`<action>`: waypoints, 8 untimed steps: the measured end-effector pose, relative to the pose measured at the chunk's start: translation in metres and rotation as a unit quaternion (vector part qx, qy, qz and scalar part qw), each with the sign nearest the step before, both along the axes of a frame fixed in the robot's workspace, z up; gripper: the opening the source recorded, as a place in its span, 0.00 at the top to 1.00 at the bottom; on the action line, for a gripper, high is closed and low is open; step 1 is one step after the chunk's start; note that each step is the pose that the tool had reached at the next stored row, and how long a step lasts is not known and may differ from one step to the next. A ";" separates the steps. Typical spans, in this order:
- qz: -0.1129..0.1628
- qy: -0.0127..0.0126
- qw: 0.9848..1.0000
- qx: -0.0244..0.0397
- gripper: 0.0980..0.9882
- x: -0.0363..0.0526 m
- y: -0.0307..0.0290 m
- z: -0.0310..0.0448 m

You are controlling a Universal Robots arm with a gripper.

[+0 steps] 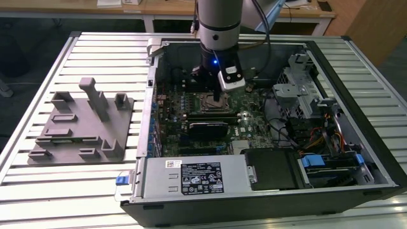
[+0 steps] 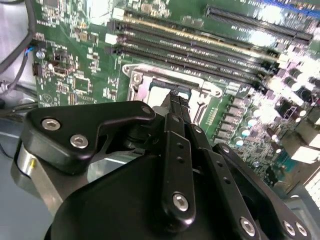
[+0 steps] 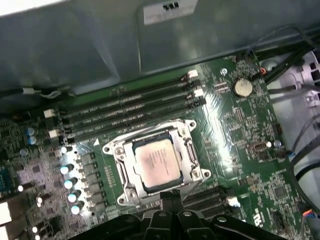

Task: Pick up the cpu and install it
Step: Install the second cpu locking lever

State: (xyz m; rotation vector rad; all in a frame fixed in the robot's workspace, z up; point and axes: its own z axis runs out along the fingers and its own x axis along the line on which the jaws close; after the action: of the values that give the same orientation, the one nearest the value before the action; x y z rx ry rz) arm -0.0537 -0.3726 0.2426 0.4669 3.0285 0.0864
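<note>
The cpu (image 3: 159, 164), a shiny silver-grey square, lies flat inside the motherboard socket's metal frame (image 3: 192, 150) in the first wrist view. A pale corner of the cpu (image 2: 159, 94) shows past the fingers in the second wrist view. My gripper (image 3: 170, 194) hovers just beside the socket's edge, fingers pressed together with nothing between them. In the exterior view the gripper (image 1: 218, 99) hangs straight down over the socket (image 1: 210, 101) inside the open computer case.
Memory slots (image 3: 130, 107) run alongside the socket, and capacitors (image 3: 70, 185) stand near it. A grey plastic fixture block (image 1: 83, 124) sits on the slatted table at the exterior view's left. The power supply (image 1: 190, 176), drive bays (image 1: 302, 90) and case walls (image 1: 152, 95) surround the board.
</note>
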 end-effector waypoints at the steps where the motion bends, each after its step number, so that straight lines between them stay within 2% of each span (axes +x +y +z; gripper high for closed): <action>1: 0.000 0.000 1.000 0.000 0.99 0.0000 -0.0016 0.0000; 8: 0.002 0.000 1.000 0.000 0.99 -0.0004 -0.0090 -0.0008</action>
State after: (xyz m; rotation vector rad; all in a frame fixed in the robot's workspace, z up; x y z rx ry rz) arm -0.0541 -0.3816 0.2418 0.4600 3.0295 0.0867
